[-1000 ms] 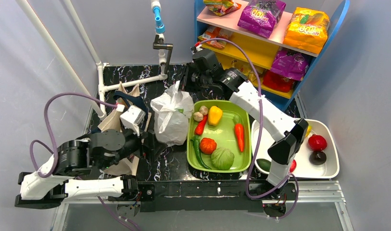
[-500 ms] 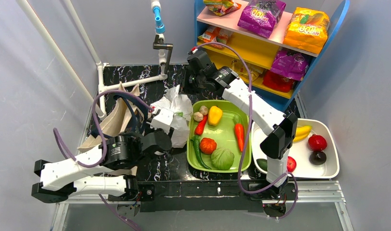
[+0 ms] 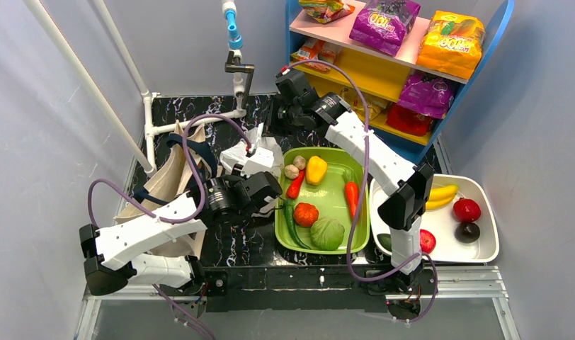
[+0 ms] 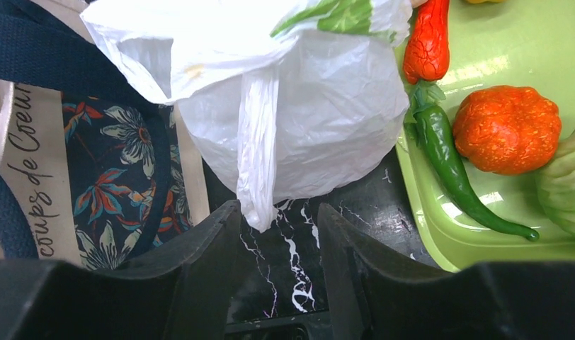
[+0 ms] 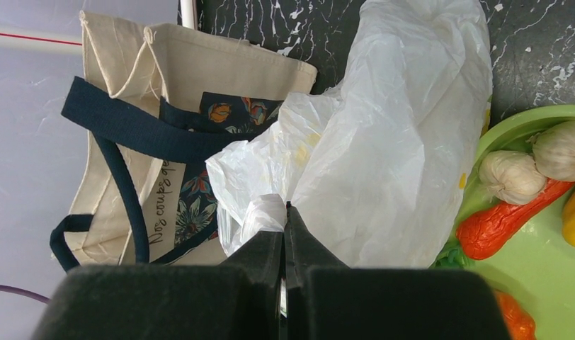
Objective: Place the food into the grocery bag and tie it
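The white plastic grocery bag (image 3: pixel 269 150) stands bunched on the black marble table, left of the green tray. My right gripper (image 3: pixel 268 127) is shut on one twisted handle (image 5: pixel 267 212) at the bag's top; the bag's body (image 5: pixel 398 142) lies just beyond. My left gripper (image 4: pixel 277 212) is open at the bag's near side. A hanging handle strip (image 4: pixel 256 149) ends just inside its left finger. From above, the left gripper (image 3: pixel 265 193) covers much of the bag. A banana (image 3: pixel 440 193) lies in the white tray. Purple (image 3: pixel 384 21) and orange-yellow (image 3: pixel 451 42) snack packets sit on the shelf. No peach shows.
A green tray (image 3: pixel 331 188) holds vegetables right of the bag. A canvas tote with navy handles (image 3: pixel 168 177) lies to its left. A white tray (image 3: pixel 483 188) with fruit is at the right. White pipes (image 3: pixel 192 124) and the blue shelf stand behind.
My left arm has moved lower beside the bag, with its open gripper now at the bag's near side. The right gripper has shifted slightly left and still holds the handle.
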`<action>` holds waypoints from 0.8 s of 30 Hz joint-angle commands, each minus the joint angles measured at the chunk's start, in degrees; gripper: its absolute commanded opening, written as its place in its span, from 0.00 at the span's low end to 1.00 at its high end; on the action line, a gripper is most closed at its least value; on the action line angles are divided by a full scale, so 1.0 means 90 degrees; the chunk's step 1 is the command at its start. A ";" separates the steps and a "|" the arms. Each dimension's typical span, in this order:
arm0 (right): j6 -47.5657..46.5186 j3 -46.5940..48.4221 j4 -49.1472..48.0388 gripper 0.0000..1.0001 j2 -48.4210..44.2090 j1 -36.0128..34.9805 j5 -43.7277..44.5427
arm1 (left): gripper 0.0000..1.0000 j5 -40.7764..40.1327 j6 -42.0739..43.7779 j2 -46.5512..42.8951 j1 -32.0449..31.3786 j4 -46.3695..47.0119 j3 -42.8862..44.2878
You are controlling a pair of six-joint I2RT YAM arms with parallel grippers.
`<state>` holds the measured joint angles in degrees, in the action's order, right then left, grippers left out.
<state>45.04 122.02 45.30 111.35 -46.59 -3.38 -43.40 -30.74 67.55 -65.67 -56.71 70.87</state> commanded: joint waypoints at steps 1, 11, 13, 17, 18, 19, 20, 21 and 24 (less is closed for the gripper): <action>0.0044 0.0479 0.0250 0.01 0.0135 0.0095 -0.0192 | 0.42 0.0027 -0.0260 -0.0065 0.0147 -0.0258 0.0056; 0.0103 0.0329 0.0289 0.01 0.0185 0.0136 -0.0364 | 0.37 0.0242 0.0056 -0.0274 0.0500 0.0364 -0.0519; 0.0102 0.0352 0.0285 0.01 0.0212 0.0137 -0.0376 | 0.34 0.0288 0.0213 -0.0279 0.0542 0.0593 -0.0606; 0.0132 0.0399 0.0286 0.01 0.0216 0.0154 -0.0377 | 0.33 0.0318 0.0534 -0.0253 0.0585 0.0858 -0.0643; 0.0125 0.0403 0.0289 0.01 0.0224 0.0159 -0.0384 | 0.32 0.0339 0.0607 -0.0251 0.0595 0.0940 -0.0649; 0.0140 0.0407 0.0296 0.01 0.0234 0.0166 -0.0385 | 0.32 0.0358 0.0672 -0.0224 0.0602 0.1010 -0.0646; 0.0141 0.0403 0.0307 0.01 0.0254 0.0176 -0.0411 | 0.30 0.0354 0.0755 -0.0140 0.0624 0.1053 -0.0620; 0.0137 0.0399 0.0316 0.01 0.0245 0.0181 -0.0422 | 0.28 0.0357 0.0877 -0.0063 0.0645 0.1116 -0.0598; 0.0172 0.0407 0.0332 0.01 0.0240 0.0243 -0.0473 | 0.22 0.0232 0.1051 0.0096 0.0680 0.1178 -0.0567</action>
<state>46.35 123.55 48.14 113.84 -45.01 -6.66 -39.70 -23.53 67.26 -60.14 -46.70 65.47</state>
